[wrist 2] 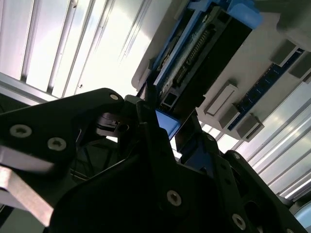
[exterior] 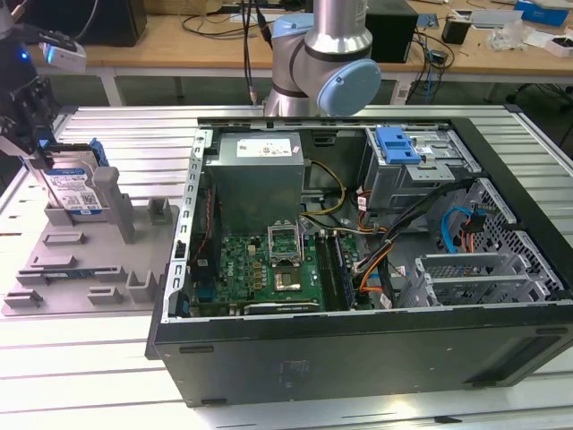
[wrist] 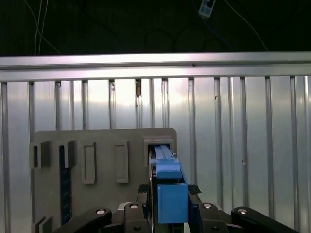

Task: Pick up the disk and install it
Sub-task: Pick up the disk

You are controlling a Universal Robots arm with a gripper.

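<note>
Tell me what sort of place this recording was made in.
Probably a robotics lab or workshop set up for PC assembly: an open computer case sits on a slotted aluminium table, a grey fixture plate holds the disk, and desks with cables stand behind.

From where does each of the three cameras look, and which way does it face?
Exterior view: off the arm, high, facing down on the open computer case, fixture plate and arm.
First wrist view: on the wrist, facing down past the gripper onto the disk edge.
Second wrist view: on the wrist, slanting along the gripper body.
Shared: all three show the disk standing in the fixture plate.
</note>
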